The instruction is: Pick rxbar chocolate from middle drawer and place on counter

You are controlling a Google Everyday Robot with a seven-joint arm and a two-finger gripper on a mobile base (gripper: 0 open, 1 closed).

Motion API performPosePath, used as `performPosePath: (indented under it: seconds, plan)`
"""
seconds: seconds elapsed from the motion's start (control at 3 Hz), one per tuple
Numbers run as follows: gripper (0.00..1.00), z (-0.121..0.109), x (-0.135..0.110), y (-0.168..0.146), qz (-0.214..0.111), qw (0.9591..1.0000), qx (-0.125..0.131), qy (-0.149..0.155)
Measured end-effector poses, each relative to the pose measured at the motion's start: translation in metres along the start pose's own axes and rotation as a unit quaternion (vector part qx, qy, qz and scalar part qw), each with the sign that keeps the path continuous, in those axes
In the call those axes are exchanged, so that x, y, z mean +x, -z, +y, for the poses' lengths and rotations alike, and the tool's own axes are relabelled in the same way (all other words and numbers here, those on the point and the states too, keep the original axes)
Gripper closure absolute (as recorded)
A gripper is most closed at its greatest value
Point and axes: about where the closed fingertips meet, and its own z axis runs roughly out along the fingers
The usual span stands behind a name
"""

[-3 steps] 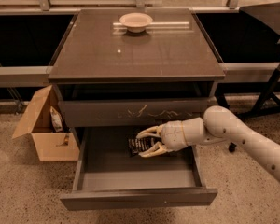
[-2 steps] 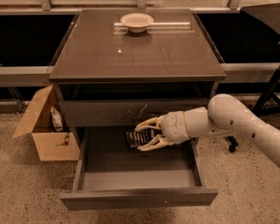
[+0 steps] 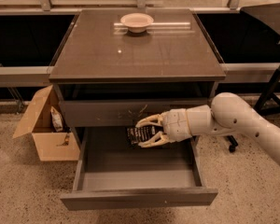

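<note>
The middle drawer of the dark grey cabinet is pulled open toward me. My gripper reaches in from the right over the drawer's back part, just under the scratched drawer front. It is shut on the rxbar chocolate, a small black wrapper with white lettering, and holds it above the drawer floor. The counter is the glossy dark slab on top of the cabinet.
A pale bowl stands at the back of the counter. An open cardboard box with a snack bag sits on the floor at the left. A dark stand with legs is at the right. My white arm crosses the drawer's right side.
My gripper has lifted the rxbar chocolate up and slightly left from the drawer floor, toward the scratched drawer front.
</note>
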Motion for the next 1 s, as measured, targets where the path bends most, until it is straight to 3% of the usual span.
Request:
performPosePath:
  seconds: [0.67, 1.0]
  plan:
    - [1.00, -0.076, -0.056, 0.080, 0.006, 0.9958, 0.064, 0.065]
    - [1.00, -0.117, -0.072, 0.117, 0.005, 0.9928, 0.085, 0.084]
